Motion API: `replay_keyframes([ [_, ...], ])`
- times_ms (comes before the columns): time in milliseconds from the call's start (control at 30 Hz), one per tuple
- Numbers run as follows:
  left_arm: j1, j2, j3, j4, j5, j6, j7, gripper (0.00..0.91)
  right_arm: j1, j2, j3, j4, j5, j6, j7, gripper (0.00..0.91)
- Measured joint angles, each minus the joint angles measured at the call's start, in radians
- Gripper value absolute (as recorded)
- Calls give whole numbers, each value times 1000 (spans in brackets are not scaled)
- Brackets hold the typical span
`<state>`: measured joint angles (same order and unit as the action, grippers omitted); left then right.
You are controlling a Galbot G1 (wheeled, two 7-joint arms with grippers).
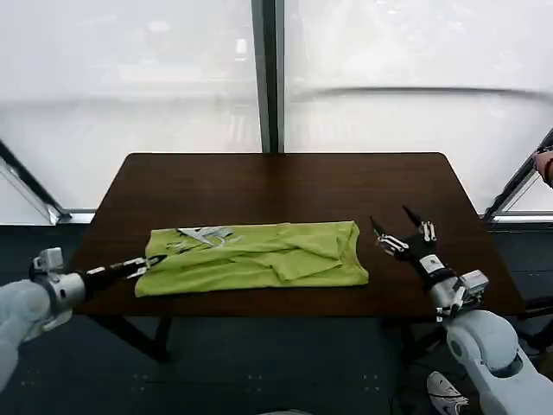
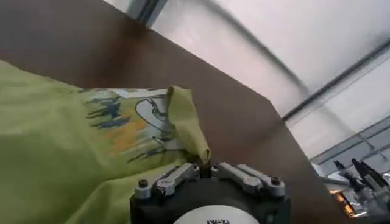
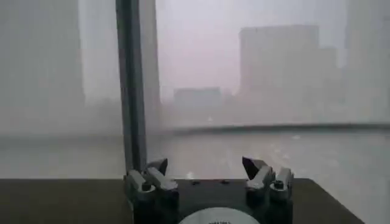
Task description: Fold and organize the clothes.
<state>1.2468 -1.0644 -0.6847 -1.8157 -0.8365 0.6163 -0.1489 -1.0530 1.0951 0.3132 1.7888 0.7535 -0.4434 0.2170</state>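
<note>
Head view: T-shirt (image 1: 255,257) is lying partly folded on the table (image 1: 285,177), thin and limp by the look of it; left gripper (image 1: 149,261) is pinching its near-left edge; right gripper (image 1: 403,233) is hovering wide, apart from the cloth's other end.
Left wrist view: the gripper's (image 2: 206,171) jaws are closing on a raised fold beside the white print (image 2: 141,115); bare tabletop is lying beyond.
Right wrist view: the gripper (image 3: 206,167) is facing the window, jaws spread.

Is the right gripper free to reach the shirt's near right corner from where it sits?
Probably yes: the right gripper hovers open just beside the T-shirt, with bare table between them.
</note>
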Motion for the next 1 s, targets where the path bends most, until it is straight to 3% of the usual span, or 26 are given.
replay_keyframes([
  [133, -6, 2, -8, 4, -3, -9, -2, 0, -21, -25, 5, 19, -65, 79, -59, 0],
  [200, -5, 6, -13, 3, 2, -38, 11, 0, -40, -45, 10, 37, -88, 144, -104, 0],
  [233, -3, 8, -16, 0, 3, -38, 13, 878, -51, -59, 15, 48, -98, 179, -122, 68],
  [267, 0, 12, -17, -4, 3, -42, 15, 878, -64, -74, 21, 60, -116, 213, -141, 878],
  [400, 30, 43, -36, -26, -46, -19, -8, 878, -137, -137, 52, 113, -191, 342, -223, 878],
  [600, 92, 163, -85, -46, -296, 61, 76, 878, -262, -173, 131, 186, -187, 460, -297, 878],
  [767, 149, 298, -125, -2, -476, 120, 215, 878, -344, -173, 193, 213, -183, 473, -300, 878],
  [1000, 151, 407, -101, 98, -490, 120, 350, 878, -391, -173, 238, 217, -183, 467, -295, 878],
])
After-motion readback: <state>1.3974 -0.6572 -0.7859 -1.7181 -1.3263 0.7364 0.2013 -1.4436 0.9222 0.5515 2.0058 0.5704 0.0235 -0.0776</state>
